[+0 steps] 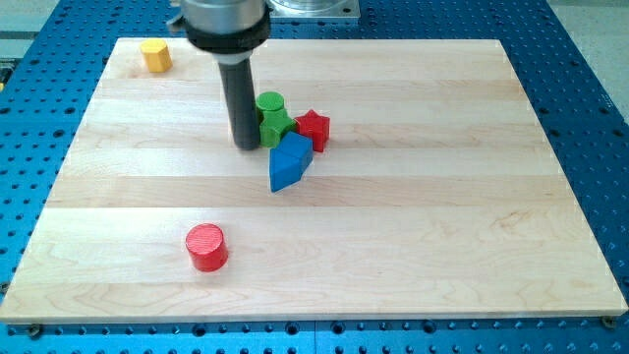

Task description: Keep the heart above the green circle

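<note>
A green circle block [270, 102] stands near the board's upper middle. A second green block [276, 129], star-like, sits right below it and touches it. My tip [246, 146] is at the left side of that lower green block, against or nearly against it. A small yellow block [154, 55] lies at the board's top left corner, higher in the view than the green circle and well to its left. Its shape is hard to make out, and it may be the heart.
A red star [314, 129] sits right of the green blocks, touching them. An angular blue block [290, 162] lies just below the star. A red circle block [206, 246] stands alone at the lower left. The wooden board [442, 216] ends in blue perforated table.
</note>
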Robot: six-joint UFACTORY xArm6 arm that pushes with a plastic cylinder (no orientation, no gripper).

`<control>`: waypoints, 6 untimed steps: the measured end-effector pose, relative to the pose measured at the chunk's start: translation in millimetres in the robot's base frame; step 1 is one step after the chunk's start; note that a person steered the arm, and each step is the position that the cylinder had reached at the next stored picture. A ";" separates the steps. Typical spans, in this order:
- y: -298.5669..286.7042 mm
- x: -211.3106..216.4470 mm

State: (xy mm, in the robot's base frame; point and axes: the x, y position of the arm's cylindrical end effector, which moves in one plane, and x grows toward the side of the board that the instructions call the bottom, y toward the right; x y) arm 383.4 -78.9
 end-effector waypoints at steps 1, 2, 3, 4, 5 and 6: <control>5.0 -40.5; -44.7 -43.3; -60.9 -51.5; -49.6 -75.1; -60.0 -103.8; -8.5 -106.6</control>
